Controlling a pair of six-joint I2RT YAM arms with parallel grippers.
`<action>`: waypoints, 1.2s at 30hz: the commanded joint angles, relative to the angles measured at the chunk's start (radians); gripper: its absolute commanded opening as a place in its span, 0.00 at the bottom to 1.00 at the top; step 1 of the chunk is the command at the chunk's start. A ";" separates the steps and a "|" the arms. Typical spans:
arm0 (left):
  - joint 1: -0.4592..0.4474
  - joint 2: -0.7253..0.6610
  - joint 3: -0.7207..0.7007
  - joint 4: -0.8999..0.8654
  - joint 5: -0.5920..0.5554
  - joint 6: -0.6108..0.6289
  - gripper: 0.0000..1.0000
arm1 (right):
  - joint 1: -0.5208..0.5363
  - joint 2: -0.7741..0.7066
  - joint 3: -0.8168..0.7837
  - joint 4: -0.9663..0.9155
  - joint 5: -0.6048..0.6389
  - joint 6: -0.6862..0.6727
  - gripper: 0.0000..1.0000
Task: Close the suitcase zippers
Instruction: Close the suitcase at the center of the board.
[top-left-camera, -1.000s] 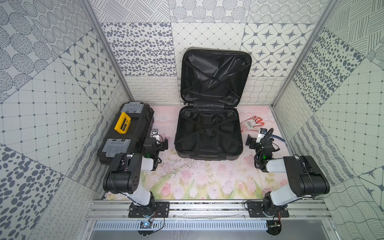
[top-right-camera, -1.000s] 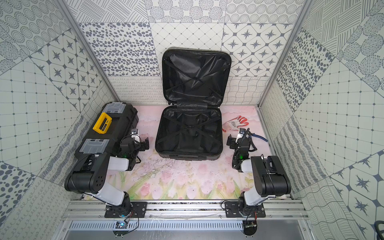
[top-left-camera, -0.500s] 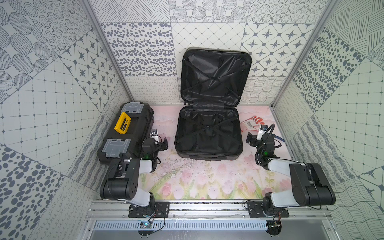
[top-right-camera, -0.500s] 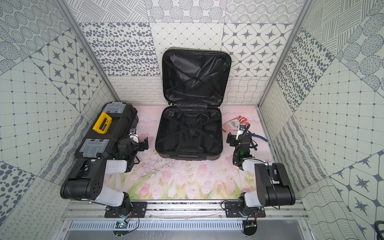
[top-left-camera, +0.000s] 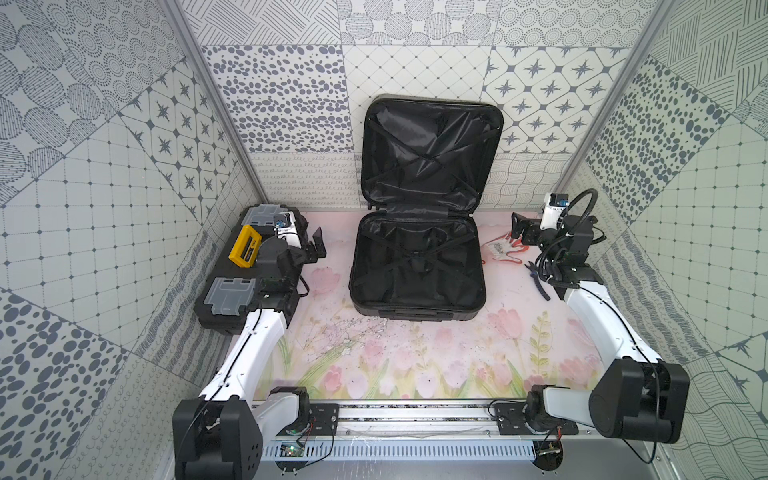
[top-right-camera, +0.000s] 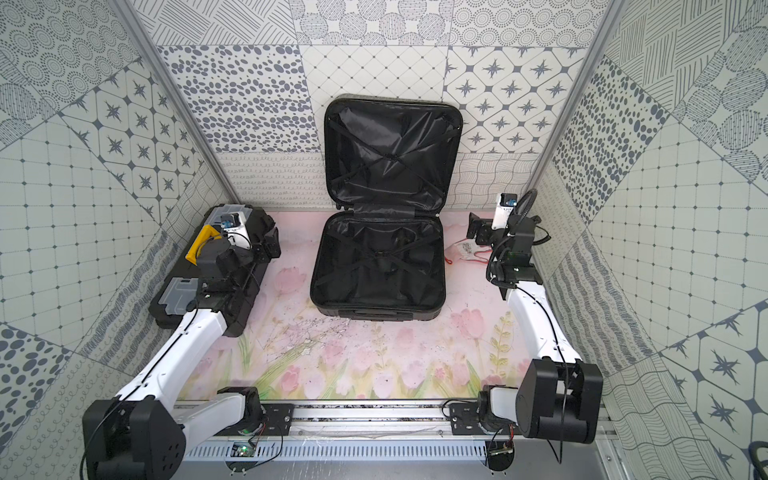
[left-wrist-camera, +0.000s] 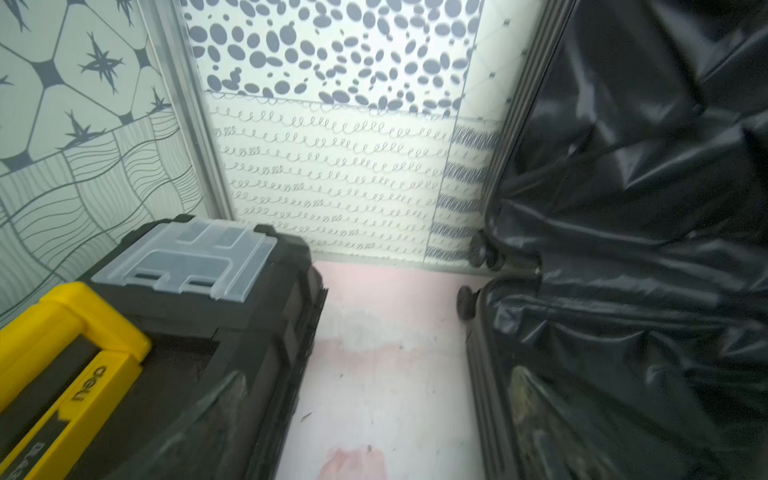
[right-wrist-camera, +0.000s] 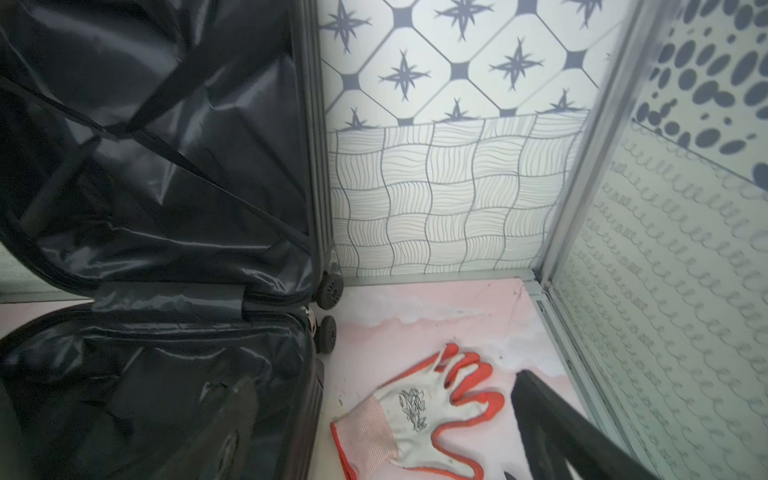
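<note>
Suitcase (top-left-camera: 417, 266) lies wide open on the bench (top-left-camera: 415, 357), lid up against the wall (top-left-camera: 307, 183). Left fingers (top-left-camera: 318, 245) and right fingers (top-left-camera: 517, 224) flank it, spread wide, holding nothing. Closing and zipping are both yet to do.

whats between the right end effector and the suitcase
Between the right end effector and the suitcase, a white-and-orange glove lies on the mat, plain in the right wrist view.
</note>
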 joint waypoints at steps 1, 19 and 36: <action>-0.007 0.059 0.199 -0.434 0.189 -0.305 0.98 | -0.003 0.092 0.156 -0.158 -0.081 0.017 0.98; -0.220 0.296 0.377 -0.640 0.216 -0.388 0.95 | 0.067 0.610 0.797 -0.259 -0.148 0.099 0.92; -0.290 0.372 0.345 -0.687 0.231 -0.414 0.93 | 0.106 0.938 1.248 -0.341 -0.096 0.073 0.39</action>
